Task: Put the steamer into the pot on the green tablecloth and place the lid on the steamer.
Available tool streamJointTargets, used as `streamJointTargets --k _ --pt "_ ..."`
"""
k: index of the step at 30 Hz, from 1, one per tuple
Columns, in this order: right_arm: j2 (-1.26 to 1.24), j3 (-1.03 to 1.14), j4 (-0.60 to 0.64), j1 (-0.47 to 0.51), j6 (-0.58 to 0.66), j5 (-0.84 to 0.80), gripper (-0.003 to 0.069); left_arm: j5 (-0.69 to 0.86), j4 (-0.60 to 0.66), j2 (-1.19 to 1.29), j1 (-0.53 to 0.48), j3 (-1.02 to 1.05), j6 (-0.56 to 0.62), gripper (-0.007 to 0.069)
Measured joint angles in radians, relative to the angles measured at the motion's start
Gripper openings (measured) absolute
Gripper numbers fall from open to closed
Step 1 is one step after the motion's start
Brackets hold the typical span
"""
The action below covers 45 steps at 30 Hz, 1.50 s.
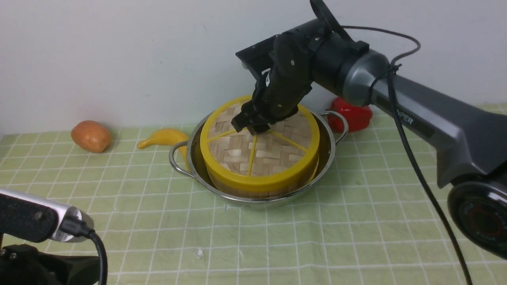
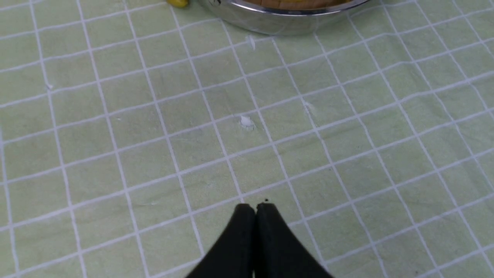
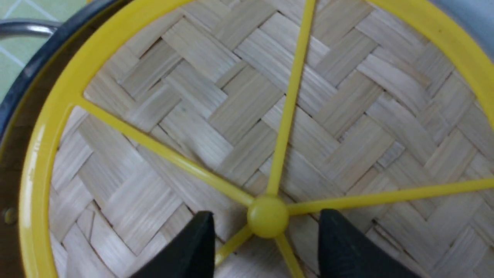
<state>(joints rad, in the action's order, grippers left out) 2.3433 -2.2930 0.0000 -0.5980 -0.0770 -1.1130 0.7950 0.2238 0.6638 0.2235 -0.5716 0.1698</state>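
The steel pot (image 1: 330,156) stands on the green tablecloth (image 1: 356,221) with the steamer (image 1: 247,193) inside it; only a strip of its bamboo wall shows. The woven lid (image 1: 259,152) lies flat on the steamer. My right gripper (image 1: 253,126) hovers over the lid's centre. In the right wrist view the gripper (image 3: 267,214) is open, its fingers either side of the yellow knob (image 3: 267,216) with a gap on both sides. My left gripper (image 2: 255,207) is shut on nothing, high over bare cloth (image 2: 347,135) in front of the pot (image 2: 270,21).
A brown potato (image 1: 91,135) and a banana (image 1: 162,137) lie left of the pot near the wall. Behind the pot's right handle sits a red pepper (image 1: 352,114). The left arm's wrist (image 1: 39,221) is at the near left corner.
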Motion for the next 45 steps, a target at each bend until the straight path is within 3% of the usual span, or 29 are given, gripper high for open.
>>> streamJointTargets --k 2,5,9,12,18,24,25,27,30,35,42,45 --pt "-0.047 0.001 0.0 0.0 0.0 -0.01 0.0489 -0.023 0.0 0.0 0.0 0.0 0.0 0.0011" --pt "-0.136 0.001 -0.012 0.0 0.0 -0.042 0.0522 -0.073 0.0 0.0 0.0 0.0 0.0 0.0024" --pt "-0.268 0.001 -0.07 0.0 0.0 -0.099 0.0523 -0.15 0.0 0.0 0.0 0.0 0.001 0.0042" --pt "-0.368 0.013 -0.12 0.0 0.0 -0.103 0.0479 -0.242 0.0 0.0 0.0 0.0 0.002 0.0055" --pt "-0.636 0.136 -0.128 0.0 0.001 -0.107 0.0248 -0.403 0.0 0.0 0.0 0.0 0.003 0.0085" --pt "-0.878 0.401 -0.111 0.0 0.003 -0.106 0.0043 -0.426 0.0 0.0 0.0 0.0 0.003 0.0097" --pt "-0.878 0.401 -0.111 0.0 0.003 -0.106 0.0036 -0.426 0.0 0.0 0.0 0.0 0.003 0.0097" --pt "-0.983 0.601 -0.108 0.0 0.002 -0.049 -0.0013 -0.426 0.0 0.0 0.0 0.0 0.003 0.0104" --pt "-1.05 0.775 -0.106 0.0 -0.013 0.045 -0.0015 -0.426 0.0 0.0 0.0 0.0 0.003 0.0106" --pt "-1.143 1.2 -0.074 0.0 -0.046 0.366 -0.0015 -0.426 0.0 0.0 0.0 0.0 0.003 0.0118" --pt "-1.15 1.507 -0.02 0.0 -0.048 0.741 -0.001 -0.426 0.0 0.0 0.0 0.0 0.003 0.0128" --pt "-1.152 1.554 0.0 0.0 -0.048 0.794 -0.0008 -0.426 0.0 0.0 0.0 0.0 0.003 0.0129"
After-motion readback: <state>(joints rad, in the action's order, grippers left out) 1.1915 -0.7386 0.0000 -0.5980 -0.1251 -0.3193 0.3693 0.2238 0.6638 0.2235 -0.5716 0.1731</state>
